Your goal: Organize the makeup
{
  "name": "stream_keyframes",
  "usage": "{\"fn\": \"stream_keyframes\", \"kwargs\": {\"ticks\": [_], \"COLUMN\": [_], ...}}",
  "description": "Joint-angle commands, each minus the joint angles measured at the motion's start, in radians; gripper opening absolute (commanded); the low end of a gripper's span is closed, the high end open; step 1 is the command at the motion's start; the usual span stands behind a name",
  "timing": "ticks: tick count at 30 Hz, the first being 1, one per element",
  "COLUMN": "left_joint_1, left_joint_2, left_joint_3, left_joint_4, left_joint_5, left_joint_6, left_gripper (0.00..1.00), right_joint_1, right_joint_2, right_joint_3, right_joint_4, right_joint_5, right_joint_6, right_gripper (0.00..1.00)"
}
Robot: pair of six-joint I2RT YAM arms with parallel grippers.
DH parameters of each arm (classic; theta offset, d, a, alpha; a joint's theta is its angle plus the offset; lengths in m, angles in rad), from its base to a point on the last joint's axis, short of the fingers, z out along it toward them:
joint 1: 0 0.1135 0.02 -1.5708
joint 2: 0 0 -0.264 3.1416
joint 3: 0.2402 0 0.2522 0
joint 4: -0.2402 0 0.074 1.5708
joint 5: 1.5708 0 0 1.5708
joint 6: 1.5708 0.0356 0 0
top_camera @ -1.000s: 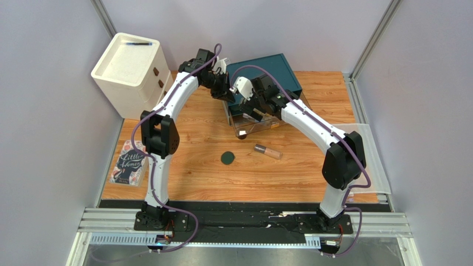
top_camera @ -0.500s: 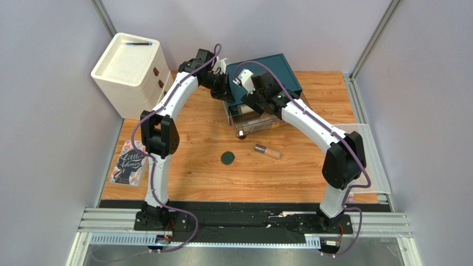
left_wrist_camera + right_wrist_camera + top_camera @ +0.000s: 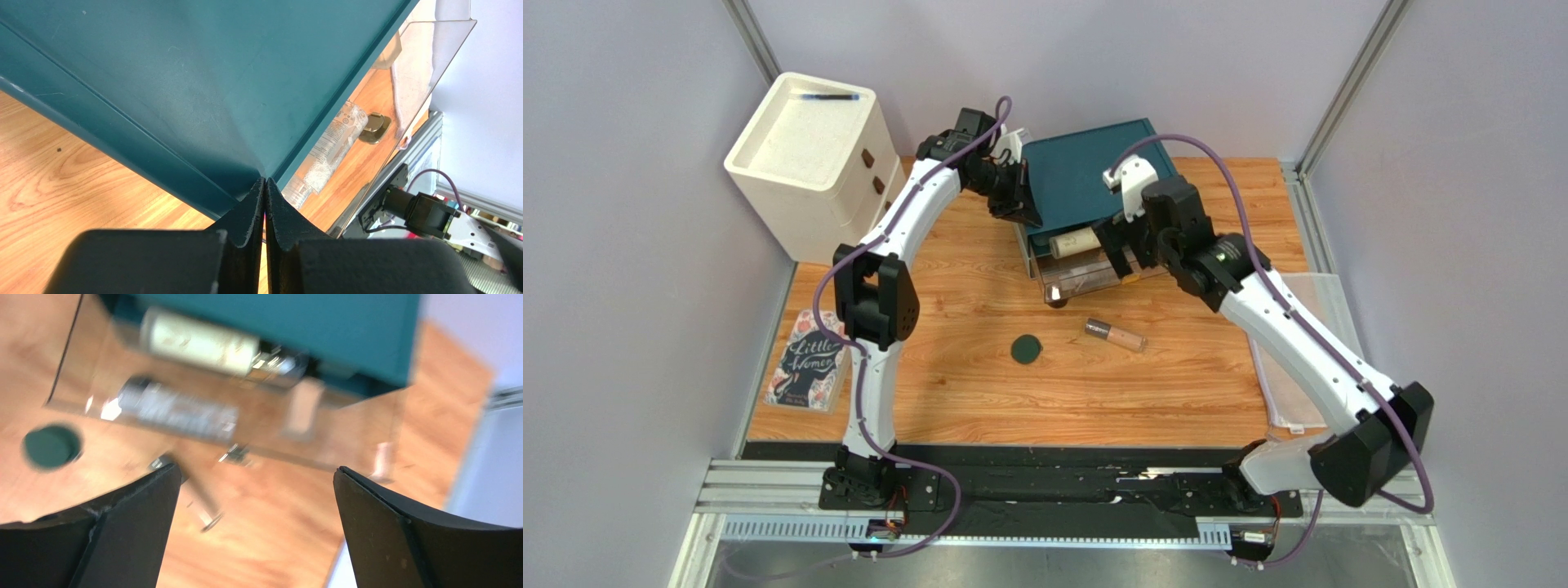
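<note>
A teal organizer box (image 3: 1100,172) stands at the back with its clear drawer (image 3: 1090,276) pulled out. A cream bottle (image 3: 1075,243) lies in the drawer, also in the right wrist view (image 3: 196,343), beside a grey tube (image 3: 178,407) and a beige tube (image 3: 304,407). The grey tube's dark cap (image 3: 1055,297) shows at the drawer's front corner. A dark-green compact (image 3: 1026,350) and a grey-capped tube (image 3: 1114,333) lie on the table. My left gripper (image 3: 1020,202) is shut, tips against the box's corner (image 3: 265,184). My right gripper (image 3: 1122,257) is open and empty above the drawer's right end (image 3: 258,478).
A white drawer cabinet (image 3: 814,147) with a pen on top stands at the back left. A pink-covered book (image 3: 808,359) lies at the left table edge. A white mat (image 3: 1320,355) lies along the right edge.
My right arm has drawn back to the right, away from above the drawer's left end, which uncovers the cream bottle lying in it. The left arm has not moved.
</note>
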State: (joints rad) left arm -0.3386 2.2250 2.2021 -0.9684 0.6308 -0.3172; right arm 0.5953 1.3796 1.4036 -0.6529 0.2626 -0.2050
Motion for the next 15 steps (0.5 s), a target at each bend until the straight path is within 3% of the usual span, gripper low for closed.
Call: {"fn": "stream_keyframes", "kwargs": {"ticks": [1,4,9,15], "left_joint_1": [-0.002,-0.002,-0.004,-0.002], "left_joint_2": [0.051,0.05,0.047,0.035], "left_joint_3": [-0.018,-0.03,-0.067,-0.107], "left_joint_4": [-0.112,-0.107,-0.084,-0.066], "left_joint_5": [-0.039,-0.036,-0.022,-0.01], "left_joint_6": [0.023,0.023,0.021,0.018], "left_gripper": [0.08,0.08,0.08,0.08], "right_joint_1": [-0.018,-0.031,-0.032,-0.041], "right_joint_2": [-0.077,-0.093,-0.033,0.053], "right_joint_3": [-0.202,-0.317,-0.413,-0.448], "right_joint_4": [-0.057,-0.031,-0.004,0.091], "right_joint_5": [-0.335,-0.431,-0.463,-0.418], "right_joint_6": [0.131,0.182,0.185,0.171], "right_gripper": [0.98,0.99,0.99,0.99]}}
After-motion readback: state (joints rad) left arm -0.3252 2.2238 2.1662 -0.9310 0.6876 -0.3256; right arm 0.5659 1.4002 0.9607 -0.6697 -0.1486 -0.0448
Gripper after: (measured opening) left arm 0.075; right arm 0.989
